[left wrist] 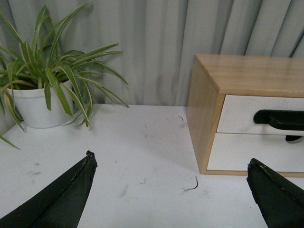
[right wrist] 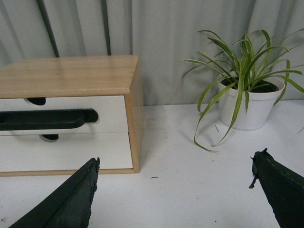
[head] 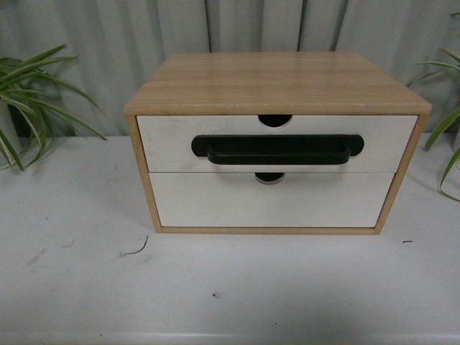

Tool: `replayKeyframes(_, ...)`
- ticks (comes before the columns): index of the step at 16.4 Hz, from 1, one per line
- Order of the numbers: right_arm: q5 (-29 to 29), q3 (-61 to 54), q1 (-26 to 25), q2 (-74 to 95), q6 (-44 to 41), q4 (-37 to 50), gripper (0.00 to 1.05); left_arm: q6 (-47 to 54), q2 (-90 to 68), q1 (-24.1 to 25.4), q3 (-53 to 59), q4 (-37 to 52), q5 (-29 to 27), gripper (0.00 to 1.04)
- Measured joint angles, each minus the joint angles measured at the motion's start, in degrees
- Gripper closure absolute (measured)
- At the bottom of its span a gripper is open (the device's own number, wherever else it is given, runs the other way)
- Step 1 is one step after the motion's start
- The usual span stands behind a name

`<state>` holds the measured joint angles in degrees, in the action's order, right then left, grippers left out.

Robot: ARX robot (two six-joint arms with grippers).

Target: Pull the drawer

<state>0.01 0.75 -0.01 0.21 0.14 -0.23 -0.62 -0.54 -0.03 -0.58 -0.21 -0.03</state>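
A wooden cabinet (head: 277, 83) stands on the white table. Its upper drawer (head: 172, 140) has a white front, a long black bar handle (head: 279, 151) on a black backplate and a half-round notch in its top edge; it looks shut, flush with the frame. Neither arm appears in the front view. My left gripper (left wrist: 171, 164) hovers open over the table, left of the cabinet, where the drawer (left wrist: 240, 114) shows at an angle. On the cabinet's right side my right gripper (right wrist: 175, 164) is open too, with the drawer (right wrist: 111, 107) and its handle (right wrist: 47, 118) beyond one finger.
Below sits a plain white drawer front (head: 273, 201) without a handle. A potted spider plant (left wrist: 38, 102) stands left of the cabinet and another (right wrist: 249, 102) to its right. A grey curtain (head: 108, 43) hangs behind. A small dark scrap (head: 136, 249) lies on the table in front.
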Motion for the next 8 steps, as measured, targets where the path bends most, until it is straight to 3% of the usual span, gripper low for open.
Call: replayKeyframes(8,0.0,0.0,0.0,0.0,0.0,0.0,0.06,0.0,0.0,0.0,0.0,0.0,0.0,0.07)
